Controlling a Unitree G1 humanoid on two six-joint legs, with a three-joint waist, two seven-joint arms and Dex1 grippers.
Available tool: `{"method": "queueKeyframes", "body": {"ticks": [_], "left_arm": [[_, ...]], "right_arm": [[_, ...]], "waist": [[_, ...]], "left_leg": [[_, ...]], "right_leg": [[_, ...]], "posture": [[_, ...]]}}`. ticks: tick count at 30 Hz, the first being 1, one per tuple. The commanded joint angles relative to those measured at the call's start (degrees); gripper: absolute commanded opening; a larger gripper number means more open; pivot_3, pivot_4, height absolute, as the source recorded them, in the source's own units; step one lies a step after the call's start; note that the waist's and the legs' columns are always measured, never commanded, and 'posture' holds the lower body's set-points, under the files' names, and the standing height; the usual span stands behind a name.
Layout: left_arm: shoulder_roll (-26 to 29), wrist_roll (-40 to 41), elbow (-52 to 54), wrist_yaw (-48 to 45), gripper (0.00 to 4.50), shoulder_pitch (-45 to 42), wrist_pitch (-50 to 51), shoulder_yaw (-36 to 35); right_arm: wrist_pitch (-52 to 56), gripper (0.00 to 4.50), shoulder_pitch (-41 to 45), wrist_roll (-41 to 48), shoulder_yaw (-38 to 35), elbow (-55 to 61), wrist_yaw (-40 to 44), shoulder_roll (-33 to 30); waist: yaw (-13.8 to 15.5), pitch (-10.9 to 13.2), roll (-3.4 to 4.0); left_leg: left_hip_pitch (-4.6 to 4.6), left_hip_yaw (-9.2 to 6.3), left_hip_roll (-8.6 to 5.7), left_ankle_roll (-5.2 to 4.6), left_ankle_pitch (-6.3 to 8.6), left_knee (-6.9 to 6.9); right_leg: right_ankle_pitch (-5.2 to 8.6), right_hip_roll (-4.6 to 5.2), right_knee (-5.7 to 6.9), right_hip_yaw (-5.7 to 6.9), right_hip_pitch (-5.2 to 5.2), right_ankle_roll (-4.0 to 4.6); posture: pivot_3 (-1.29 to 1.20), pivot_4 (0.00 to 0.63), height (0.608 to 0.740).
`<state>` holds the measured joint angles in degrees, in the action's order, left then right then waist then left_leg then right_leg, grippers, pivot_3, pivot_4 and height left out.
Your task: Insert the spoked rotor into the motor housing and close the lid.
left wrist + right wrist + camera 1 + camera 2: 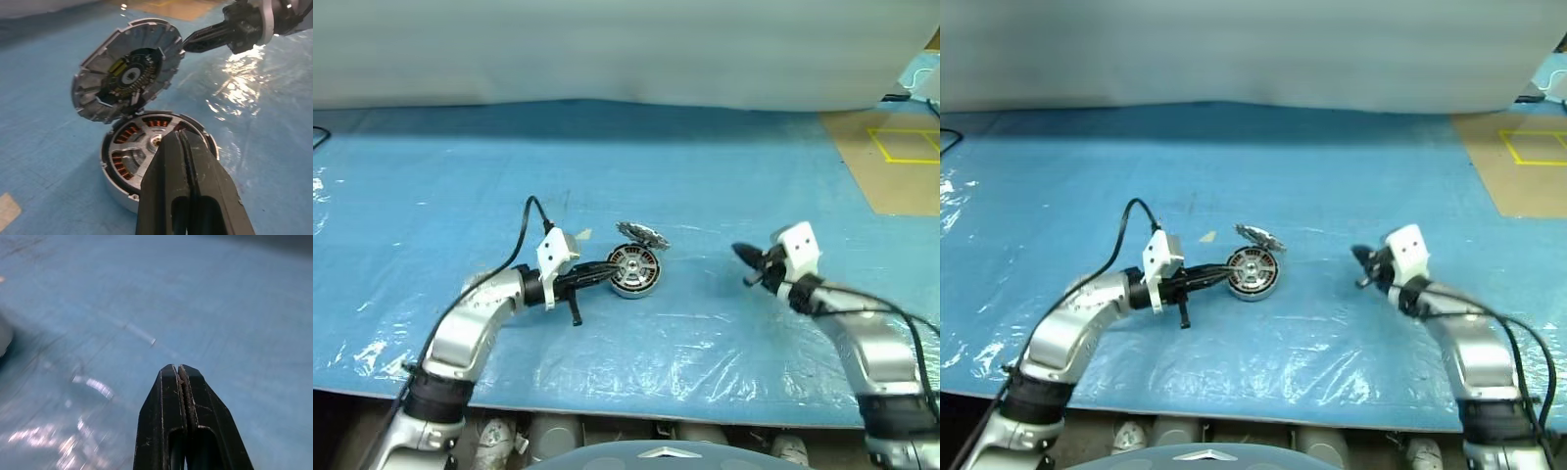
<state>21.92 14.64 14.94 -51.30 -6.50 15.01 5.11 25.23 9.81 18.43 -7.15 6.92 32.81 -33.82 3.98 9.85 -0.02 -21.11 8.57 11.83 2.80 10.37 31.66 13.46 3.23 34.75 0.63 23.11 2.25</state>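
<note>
The motor housing (636, 285) stands on the blue sheet at the middle, seen close in the left wrist view (115, 189). The spoked rotor (138, 140) lies inside it, with copper windings showing between its silver spokes. The lid (128, 73) stands tilted up from the housing's far rim (642, 235), its dark toothed inner face showing. My left gripper (610, 271) is shut and empty, with its tips (179, 136) over the housing's open top. My right gripper (738, 253) is off to the right, shut on nothing above the sheet (178, 367).
A blue plastic sheet (724, 176) covers the work surface, crinkled and shiny toward the front edge. A small tan scrap (581, 233) lies just left of the lid. Brown board with yellow tape (901, 147) lies at the far right. A pale wall closes the back.
</note>
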Motion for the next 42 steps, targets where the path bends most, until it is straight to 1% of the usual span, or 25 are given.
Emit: {"method": "queueKeyframes", "body": {"ticks": [1, 5, 8, 11, 13, 15, 18, 21, 23, 26, 28, 32, 36, 39, 42], "left_arm": [[-0.6, -1.0, 3.2, 3.3, 0.03, 3.7, -6.5, -1.0], [-0.6, 0.9, 3.2, 4.3, 0.03, 7.6, -8.7, -2.5], [-1.2, 2.1, 1.8, 4.1, 0.03, 10.3, -12.0, -3.4], [-2.6, 2.7, -0.2, 4.2, 0.03, 11.5, -16.5, -3.6], [-3.2, 3.2, -1.2, 5.0, 0.03, 11.4, -16.9, -3.8], [-3.0, 4.8, -1.0, 3.7, 0.03, 11.3, -17.5, -3.9], [-1.5, 7.4, 3.1, 3.8, 0.03, 11.0, -13.2, -3.8], [-0.6, 8.3, 7.9, 5.6, 0.03, 11.2, -10.1, -2.6], [-0.7, 6.1, 8.6, 6.3, 0.03, 11.2, -11.1, -0.9], [-1.7, 4.5, 8.5, 7.6, 0.03, 10.3, -10.6, 1.7], [-3.0, 3.5, 7.0, 8.7, 0.03, 9.4, -10.7, 3.5], [-4.6, 2.7, 4.6, 9.6, 0.03, 8.0, -10.8, 5.3], [-4.9, 2.7, 3.9, 10.7, 0.03, 7.6, -10.6, 5.1], [-5.6, 3.3, 4.1, 13.2, 0.03, 7.7, -9.6, 3.7], [-6.0, 5.8, 6.7, 15.7, 0.03, 7.3, -6.3, 1.7]], "right_arm": [[-1.7, 0.0, 8.6, -2.5, 3.7, -6.3, 3.7, -0.8], [-5.4, 0.0, 22.1, -7.1, 9.3, -19.8, 6.6, 1.7], [-6.4, 0.0, 29.5, -9.7, 12.8, -27.3, 7.8, 5.2], [-8.3, 0.0, 34.4, -10.7, 14.6, -32.9, 10.2, 8.5], [-9.7, 0.0, 36.8, -11.1, 15.5, -36.2, 12.6, 9.8], [-10.3, 0.0, 39.0, -10.8, 16.5, -39.1, 16.6, 10.7], [-9.7, 0.0, 40.8, -9.8, 17.1, -40.3, 22.4, 11.1], [-7.2, 0.0, 39.5, -10.1, 17.3, -36.2, 24.1, 10.4], [-3.4, 0.0, 36.8, -9.6, 16.8, -30.5, 23.2, 10.1], [3.2, 0.0, 30.4, -8.2, 16.2, -19.9, 20.5, 10.6], [7.9, 0.0, 25.3, -6.3, 16.0, -12.4, 18.5, 11.9], [13.6, 0.0, 17.1, -4.4, 17.4, -1.8, 15.3, 14.1], [15.0, 0.0, 13.3, -4.6, 18.9, 1.1, 13.1, 15.6], [14.7, 0.0, 12.9, -5.0, 19.6, 1.2, 12.5, 15.8], [13.2, 0.0, 14.2, -4.9, 18.7, 0.1, 11.5, 16.3]], "waist": [[-0.1, 0.0, 0.03], [-0.2, 0.0, 0.03], [-0.5, 0.0, 0.04], [-0.4, 0.0, 0.05], [-0.1, 0.0, 0.05], [0.0, 0.0, 0.05], [0.0, 0.0, 0.04], [0.0, 0.0, 0.03], [0.0, 0.0, 0.03], [0.0, 0.0, 0.03], [0.0, 0.0, 0.03], [-0.2, 0.0, 0.03], [-0.5, 0.0, 0.03], [-0.5, 0.0, 0.03], [-0.5, 0.0, 0.03]], "left_leg": [[0.01, 0.01, 0.02, 0.0, 0.0, 0.01], [-0.13, 0.02, -0.01, 0.0, -0.01, 0.1], [-0.17, 0.03, 0.01, 0.01, -0.01, 0.1], [-0.21, 0.03, 0.03, 0.0, -0.01, 0.1], [-0.23, 0.03, 0.03, -0.01, -0.01, 0.12], [-0.3, 0.03, 0.06, -0.02, 0.0, 0.23], [-0.33, 0.03, 0.1, -0.02, 0.0, 0.43], [-0.31, 0.04, 0.15, -0.03, 0.01, 0.58], [-0.28, 0.03, 0.15, -0.05, 0.02, 0.63], [-0.19, 0.03, 0.15, -0.04, 0.02, 0.65], [-0.17, 0.03, 0.14, -0.03, 0.01, 0.63], [-0.11, 0.04, 0.11, -0.01, 0.01, 0.59], [0.01, 0.05, 0.09, 0.0, 0.01, 0.56], [0.01, 0.06, 0.06, 0.0, 0.01, 0.56], [0.01, 0.05, 0.05, 0.01, 0.01, 0.57]], "right_leg": [[0.0, -0.03, 0.0, -0.01, 0.0, 0.0], [-0.01, -0.01, 0.04, -0.04, 0.13, 0.02], [0.0, -0.04, 0.11, -0.04, 0.2, 0.04], [0.01, -0.05, 0.11, -0.03, 0.21, 0.07], [0.01, -0.03, 0.11, -0.02, 0.21, 0.07], [0.01, -0.03, 0.15, 0.02, 0.23, 0.08], [0.01, -0.03, 0.3, 0.03, 0.24, 0.09], [0.03, -0.04, 0.54, 0.03, 0.27, 0.13], [0.04, -0.02, 0.62, 0.01, 0.27, 0.14], [0.04, -0.03, 0.68, -0.02, 0.23, 0.14], [0.04, -0.03, 0.67, -0.04, 0.22, 0.14], [0.04, -0.04, 0.66, -0.1, 0.24, 0.13], [0.04, -0.06, 0.68, -0.19, 0.23, 0.12], [0.04, -0.04, 0.69, -0.2, 0.22, 0.11], [0.04, -0.04, 0.68, -0.2, 0.21, 0.11]], "posture": [[0.0, 0.15, 0.74], [0.0, 0.15, 0.74], [0.0, 0.15, 0.74], [0.0, 0.15, 0.74], [0.0, 0.15, 0.74], [0.0, 0.15, 0.74], [0.0, 0.15, 0.74], [0.0, 0.15, 0.74], [0.0, 0.15, 0.74], [0.0, 0.15, 0.74], [0.0, 0.15, 0.74], [0.0, 0.15, 0.74], [0.0, 0.15, 0.74], [0.0, 0.15, 0.74], [0.0, 0.15, 0.74]]}}
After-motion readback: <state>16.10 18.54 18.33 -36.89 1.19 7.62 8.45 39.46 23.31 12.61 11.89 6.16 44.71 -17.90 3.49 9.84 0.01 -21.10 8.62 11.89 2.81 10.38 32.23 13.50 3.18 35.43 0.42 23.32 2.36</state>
